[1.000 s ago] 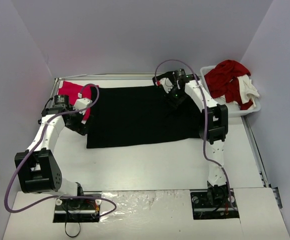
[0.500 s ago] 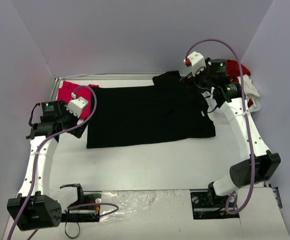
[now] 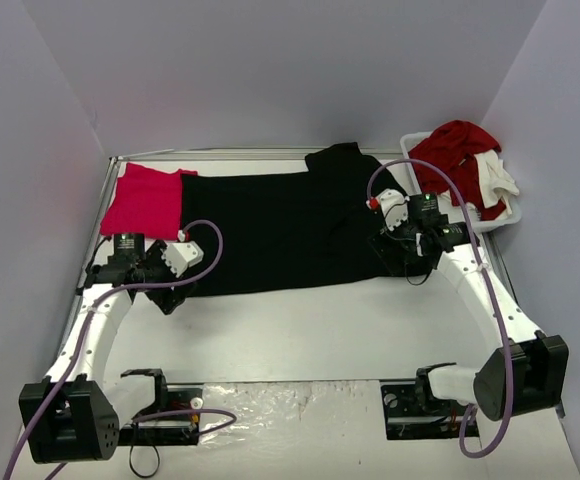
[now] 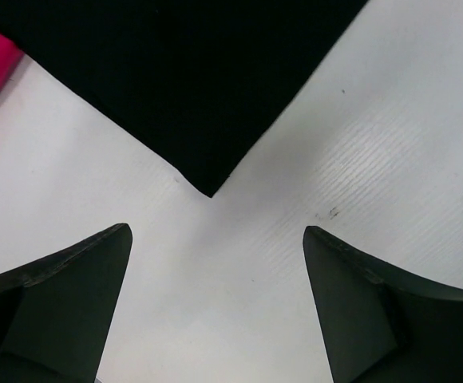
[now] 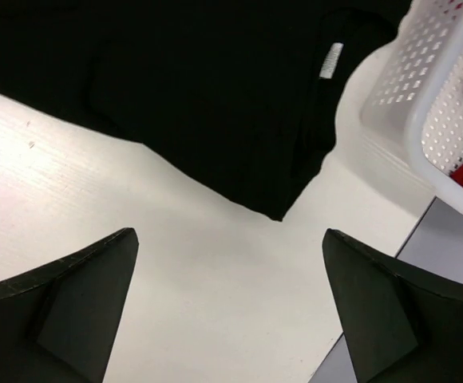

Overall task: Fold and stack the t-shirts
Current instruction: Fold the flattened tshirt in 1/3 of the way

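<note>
Counted on the tabletop (image 3: 320, 330): two t-shirts. One black t-shirt (image 3: 270, 230), large, spread flat across the middle, with a rumpled part at its far right end. One pink-red t-shirt (image 3: 142, 200), small and squared off, lying along the black one's left edge. One white basket (image 3: 495, 224) at the right rim of the tabletop, holding a heap of red and white clothes (image 3: 455, 155), number impossible to tell. Left fingers (image 4: 72, 295) spread wide, grasping nothing, low over bare tabletop; near-left corner of the black t-shirt just ahead of the tips and roughly midway between them, not touching; a sliver of the pink-red t-shirt far ahead and beyond the left-hand finger. Right fingers (image 5: 72, 295) likewise released and empty; near-right corner of the black t-shirt ahead of the gap between them, basket wall ahead of the right-hand finger and off to that side. No brand or readable writing anywhere; only one small white tag (image 5: 330, 60) on the black cloth, far ahead of the right fingers, print too small to read. Tag and basket perforations seen in the right wrist view alone; whole outline of both t-shirts and the basket's contents as a heap seen from above alone.
</note>
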Robot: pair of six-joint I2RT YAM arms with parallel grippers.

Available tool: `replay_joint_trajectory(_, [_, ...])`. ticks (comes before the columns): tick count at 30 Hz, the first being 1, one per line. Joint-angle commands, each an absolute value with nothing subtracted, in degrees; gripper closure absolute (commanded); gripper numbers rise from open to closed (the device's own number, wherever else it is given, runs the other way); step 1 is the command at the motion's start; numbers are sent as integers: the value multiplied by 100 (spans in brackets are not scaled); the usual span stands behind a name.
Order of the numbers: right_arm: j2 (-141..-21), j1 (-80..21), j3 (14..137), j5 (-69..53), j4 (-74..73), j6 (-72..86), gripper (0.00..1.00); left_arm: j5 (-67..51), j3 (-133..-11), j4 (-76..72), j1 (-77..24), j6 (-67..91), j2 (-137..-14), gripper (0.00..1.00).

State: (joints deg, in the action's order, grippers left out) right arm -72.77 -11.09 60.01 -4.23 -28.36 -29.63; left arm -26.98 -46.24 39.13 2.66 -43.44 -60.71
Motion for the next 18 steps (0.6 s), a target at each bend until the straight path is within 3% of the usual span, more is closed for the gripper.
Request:
replay_joint_trajectory(1, [-7163, -959, 5836, -158, -2515, -2725, 3, -2479, -4475, 3438, 220, -5044, -6072, 12])
replay_joint_trajectory(18, [-7418, 237, 5669, -1141, -2399, -2461, 1, -2040, -3665, 2049, 62, -5414, -7013, 15])
